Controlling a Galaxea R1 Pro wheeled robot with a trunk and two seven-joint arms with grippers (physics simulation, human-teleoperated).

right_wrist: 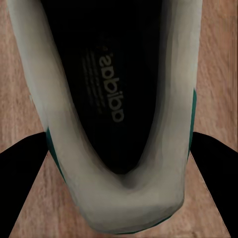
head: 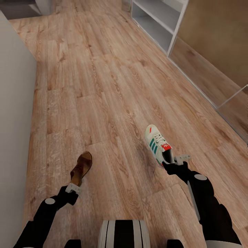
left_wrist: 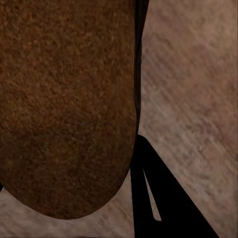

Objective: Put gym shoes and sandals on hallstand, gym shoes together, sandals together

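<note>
One gym shoe, white with green stripes and a red tongue tab, hangs toe-forward over the corridor floor, a little right of centre. My right gripper is shut on its heel; the right wrist view shows the heel opening between both black fingers. One brown sandal is at lower left, tilted, with my left gripper shut on its heel end. Its brown sole lies against one black finger. I cannot tell whether the pale shelf unit far ahead is the hallstand.
A pale grey unit with open shelf tiers stands against the right wall far ahead. A grey wall runs close along the left. A thin pale frame edge juts out at right. Open plank floor lies between.
</note>
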